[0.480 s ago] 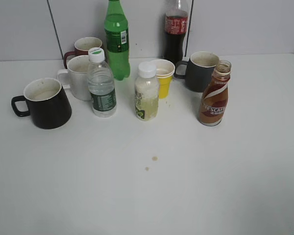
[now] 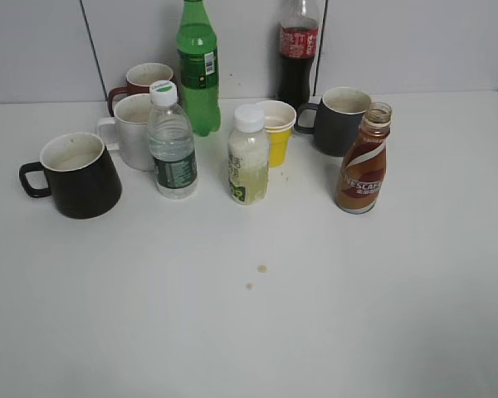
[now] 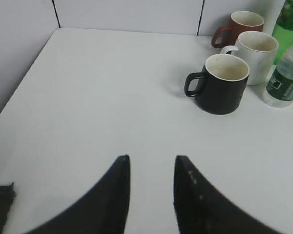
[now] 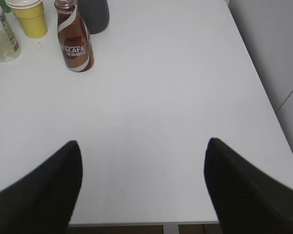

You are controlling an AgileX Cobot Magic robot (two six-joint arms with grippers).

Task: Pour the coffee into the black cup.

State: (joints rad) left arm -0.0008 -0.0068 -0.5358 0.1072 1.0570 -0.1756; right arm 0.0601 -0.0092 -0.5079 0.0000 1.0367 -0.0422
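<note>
So nearest to you the table (image 2: pixel 257 348) is bare apart from two small brown drips (image 2: pixel 256 277), and neither arm shows in the exterior view; both sit pulled back at the near edge. Your right gripper (image 4: pixel 144 183) hangs with its fingers spread wide and nothing between them, a spread that looks ample to take the coffee (image 4: pixel 75 44) around its waist. Your left gripper (image 3: pixel 151 187) is empty too, fingers with only a narrow gap between them, aimed at the left side where the black cup (image 3: pixel 220 84) stands. Farther out, the coffee (image 2: pixel 363 160) stands upright and uncapped on the right, well apart from the black cup (image 2: pixel 76 176) on the far left, its handle pointing outward. Between them stand a water bottle (image 2: pixel 171 143) and a white-capped bottle (image 2: pixel 249 157), so you likely have to carry the coffee across or around them. Behind sit a white mug (image 2: pixel 131 130), a maroon mug (image 2: pixel 141 81), a yellow cup (image 2: pixel 275 130), a grey mug (image 2: pixel 339 120), a green bottle (image 2: pixel 198 68) and a cola bottle (image 2: pixel 298 51), crowded along the wall. Nothing is grasped yet; the pour has not begun.
</note>
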